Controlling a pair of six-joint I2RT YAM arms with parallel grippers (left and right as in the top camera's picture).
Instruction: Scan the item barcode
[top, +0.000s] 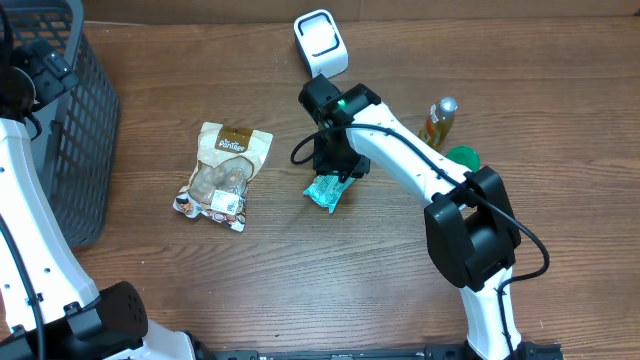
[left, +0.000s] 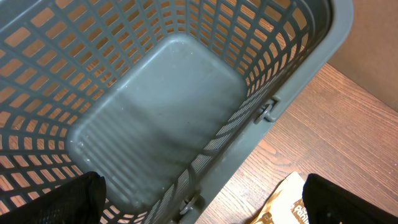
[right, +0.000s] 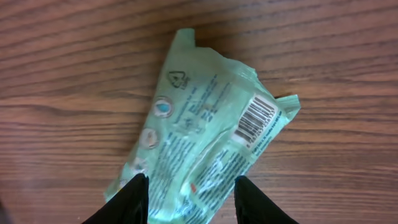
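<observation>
A green plastic packet (right: 205, 130) lies label side up, its barcode (right: 256, 118) facing the camera near its right corner. My right gripper (right: 189, 202) hovers over the packet's near end, its two black fingers part open. From overhead the packet (top: 327, 190) sticks out below the right gripper (top: 335, 160) at mid table. The white scanner (top: 320, 40) stands at the back, a short way beyond the gripper. My left gripper (left: 199, 208) hangs wide open with nothing between its fingers, above the rim of the grey basket (left: 298, 74).
A tan snack bag (top: 225, 175) lies left of the packet; its corner (left: 286, 202) shows beside the basket (top: 75, 130), which stands at the table's left edge. An amber bottle (top: 438, 122) and a green round object (top: 462, 157) sit right of my right arm.
</observation>
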